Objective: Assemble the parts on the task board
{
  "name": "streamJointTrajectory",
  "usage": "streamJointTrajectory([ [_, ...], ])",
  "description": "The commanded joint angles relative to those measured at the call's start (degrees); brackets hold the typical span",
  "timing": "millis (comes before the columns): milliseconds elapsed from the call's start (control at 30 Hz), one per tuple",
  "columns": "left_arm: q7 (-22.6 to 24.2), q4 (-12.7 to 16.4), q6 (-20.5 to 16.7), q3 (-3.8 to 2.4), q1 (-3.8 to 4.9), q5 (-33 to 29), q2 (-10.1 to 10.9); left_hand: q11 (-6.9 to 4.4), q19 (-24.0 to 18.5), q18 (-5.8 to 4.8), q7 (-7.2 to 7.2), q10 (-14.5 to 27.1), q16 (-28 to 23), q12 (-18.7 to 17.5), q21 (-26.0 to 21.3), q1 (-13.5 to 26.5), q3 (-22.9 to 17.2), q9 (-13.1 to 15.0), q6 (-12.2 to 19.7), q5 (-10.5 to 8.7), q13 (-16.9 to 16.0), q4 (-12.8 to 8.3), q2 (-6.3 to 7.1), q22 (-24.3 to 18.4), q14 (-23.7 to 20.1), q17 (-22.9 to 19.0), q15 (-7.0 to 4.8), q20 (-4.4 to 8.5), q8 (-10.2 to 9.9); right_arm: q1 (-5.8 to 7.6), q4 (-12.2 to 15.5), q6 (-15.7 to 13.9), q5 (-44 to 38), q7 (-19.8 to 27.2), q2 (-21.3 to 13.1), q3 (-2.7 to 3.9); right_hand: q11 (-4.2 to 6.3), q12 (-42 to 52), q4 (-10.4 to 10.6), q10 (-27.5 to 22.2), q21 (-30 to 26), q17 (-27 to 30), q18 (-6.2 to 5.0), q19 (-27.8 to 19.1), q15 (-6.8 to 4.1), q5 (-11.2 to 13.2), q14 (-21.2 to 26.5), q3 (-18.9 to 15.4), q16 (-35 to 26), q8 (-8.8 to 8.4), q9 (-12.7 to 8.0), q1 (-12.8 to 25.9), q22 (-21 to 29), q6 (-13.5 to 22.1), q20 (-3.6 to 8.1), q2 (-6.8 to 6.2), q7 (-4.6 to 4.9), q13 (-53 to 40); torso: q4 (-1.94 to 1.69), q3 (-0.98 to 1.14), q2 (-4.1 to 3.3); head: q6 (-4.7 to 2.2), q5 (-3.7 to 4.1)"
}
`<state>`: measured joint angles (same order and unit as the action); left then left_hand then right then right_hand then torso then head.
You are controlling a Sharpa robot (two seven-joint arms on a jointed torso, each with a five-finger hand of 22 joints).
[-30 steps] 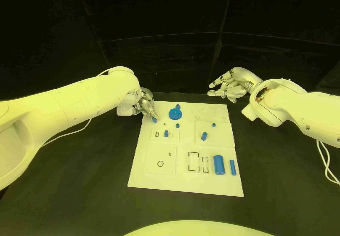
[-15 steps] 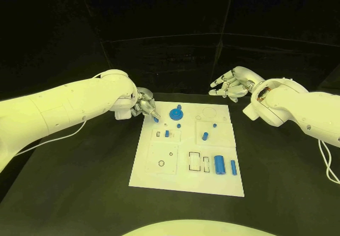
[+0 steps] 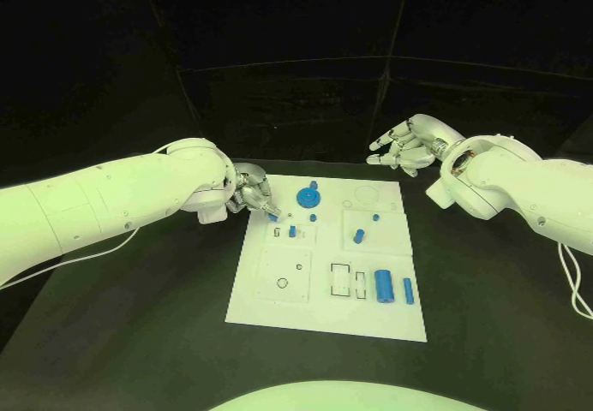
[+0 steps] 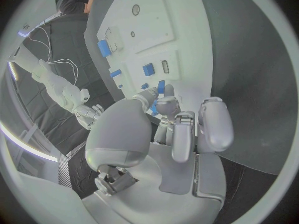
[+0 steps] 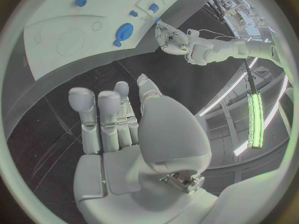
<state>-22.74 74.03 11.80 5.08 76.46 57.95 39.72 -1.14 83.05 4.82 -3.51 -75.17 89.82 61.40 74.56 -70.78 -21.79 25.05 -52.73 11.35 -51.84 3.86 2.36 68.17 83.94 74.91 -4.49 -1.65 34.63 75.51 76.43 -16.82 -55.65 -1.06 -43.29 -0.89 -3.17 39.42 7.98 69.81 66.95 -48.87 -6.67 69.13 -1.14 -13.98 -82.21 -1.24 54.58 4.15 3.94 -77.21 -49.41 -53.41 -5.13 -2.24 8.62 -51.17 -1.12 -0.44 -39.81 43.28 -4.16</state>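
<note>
Left hand [image 3: 254, 193] pinching small blue part [image 3: 273, 217] over task board [image 3: 327, 318], right hand [image 3: 402, 150] empty, fingers apart.

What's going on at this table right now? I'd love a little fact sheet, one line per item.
Board: white task board lying flat on the black table
Left hand: left hand pinching a small blue part at the board's far left corner
Right hand: right hand raised beyond the board's far edge, fingers apart, holding nothing
Biggest part: blue cylinder lying near the board's right side
</note>
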Motion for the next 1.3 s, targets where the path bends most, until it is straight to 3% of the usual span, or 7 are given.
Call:
streamJointTrajectory([
  [33,1.95,1.04,-3.07,0.00,-0.48,2.79,0.25,-0.03,0.47,-0.26,0.27,-0.46,0.18,0.01,0.36,0.29,-8.23,-0.03,-0.01,0.23,0.08,-7.96,-0.24,0.05,6.06,15.09,0.01,-0.10,0.24,0.09,0.01,0.14,-0.14,0.76,0.06,0.04,-0.23,-0.28,-0.05,-0.29,-0.37,0.09,-1.05,0.41,0.05,-0.24,-0.46,-0.13,-0.18,-0.14,-0.02,-0.11,0.05,0.49,-0.01,0.18,0.05,0.09,0.17,0.17,-0.04,0.13,-0.24],
  [233,1.51,2.47,-3.12,0.05,-1.38,3.42,0.54,-0.06,0.50,-0.27,0.30,-0.51,0.18,-0.08,0.39,0.39,-8.47,0.03,-0.05,0.27,0.19,-8.05,-0.13,0.08,6.06,15.09,-0.01,-0.08,0.32,0.08,0.01,0.16,-0.14,0.77,0.01,0.04,-0.23,-0.28,-0.05,-0.29,-0.37,0.09,-1.05,0.41,0.05,-0.24,-0.46,-0.13,-0.18,-0.14,-0.02,-0.11,0.05,0.49,-0.01,0.18,0.05,0.09,0.11,0.10,-0.13,0.27,-0.18],
  [467,0.81,2.93,-2.31,0.08,-1.89,4.12,0.47,-0.06,0.50,-0.27,0.30,-0.51,0.18,-0.08,0.39,0.39,-8.47,0.03,-0.05,0.27,0.19,-8.05,-0.13,0.08,6.06,15.09,-0.01,-0.08,0.32,0.08,0.06,0.25,-0.14,0.64,-0.06,0.04,-0.23,-0.27,-0.04,-0.30,-0.38,0.07,-1.05,0.43,0.05,-0.27,-0.47,-0.14,-0.19,-0.13,-0.02,-0.13,0.05,0.49,-0.01,0.20,0.05,0.09,0.18,0.20,-0.08,0.46,-0.21],
  [900,-0.53,2.73,-0.80,0.10,-2.15,5.76,0.33,-0.08,0.52,-0.27,0.31,-0.55,0.18,-0.13,0.40,0.51,-8.63,0.07,-0.08,0.31,0.25,-8.08,-0.07,0.10,6.06,15.09,-0.03,-0.06,0.38,0.08,0.27,0.37,-0.14,0.47,-0.20,0.04,-0.23,-0.27,-0.04,-0.31,-0.37,0.01,-1.04,0.45,0.05,-0.30,-0.48,-0.13,-0.17,-0.13,-0.02,-0.17,0.02,0.49,-0.01,0.23,0.05,0.09,0.17,0.17,-0.04,0.42,-0.08],
  [1300,-1.47,3.05,0.29,0.10,-2.16,5.85,0.85,-0.14,0.58,-0.29,0.38,-0.71,0.18,-0.25,0.44,0.89,-9.18,0.21,-0.17,0.55,0.37,-8.22,0.23,0.18,6.06,15.09,-0.06,-0.03,0.57,0.08,0.29,0.40,-0.14,0.48,-0.23,0.04,-0.23,-0.27,-0.04,-0.31,-0.37,0.01,-1.04,0.45,0.05,-0.30,-0.48,-0.13,-0.17,-0.13,-0.02,-0.17,0.02,0.49,-0.01,0.23,0.05,0.09,0.15,0.14,-0.06,0.41,-0.46],
])
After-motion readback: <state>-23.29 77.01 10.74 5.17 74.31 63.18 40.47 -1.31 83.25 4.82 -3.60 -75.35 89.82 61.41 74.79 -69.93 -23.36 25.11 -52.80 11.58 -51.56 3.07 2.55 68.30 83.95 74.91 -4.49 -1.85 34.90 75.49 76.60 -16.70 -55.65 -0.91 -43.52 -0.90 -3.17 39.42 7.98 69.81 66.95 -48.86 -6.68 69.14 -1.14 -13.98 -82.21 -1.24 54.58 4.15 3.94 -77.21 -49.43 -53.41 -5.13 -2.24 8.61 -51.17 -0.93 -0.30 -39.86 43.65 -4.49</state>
